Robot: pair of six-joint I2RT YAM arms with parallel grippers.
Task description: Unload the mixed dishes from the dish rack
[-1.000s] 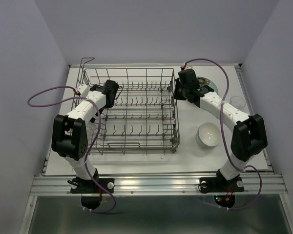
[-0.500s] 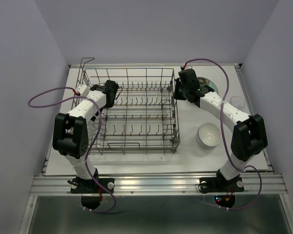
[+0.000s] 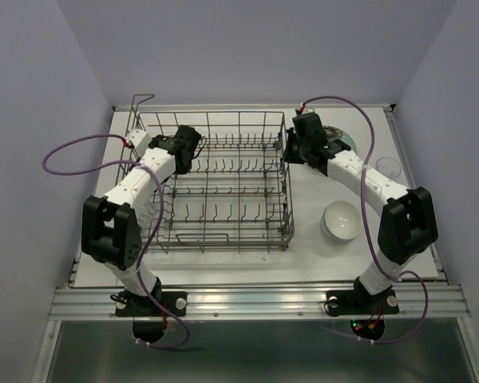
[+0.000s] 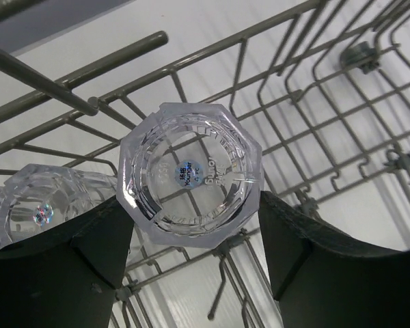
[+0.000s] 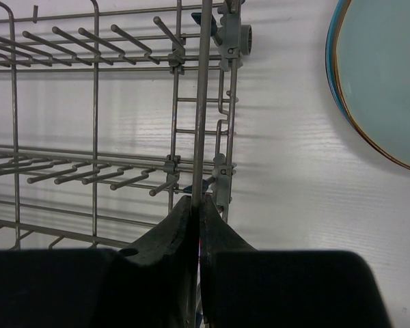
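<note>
The grey wire dish rack stands centre-left on the table. My left gripper reaches into its back-left corner. In the left wrist view its fingers sit on either side of a clear eight-sided glass, seen base-on, touching both sides. A second clear glass lies just to its left. My right gripper is shut on the rack's right rim wire. A pale green plate lies behind the right arm and shows in the right wrist view. A white bowl sits right of the rack.
A clear glass piece stands near the table's right edge. Purple cables loop off both arms. Rows of upright tines fill the rack floor. Walls close in on the left, right and back.
My left arm has shifted, and its gripper has risen slightly over the rack. The right arm and the rack have not moved.
</note>
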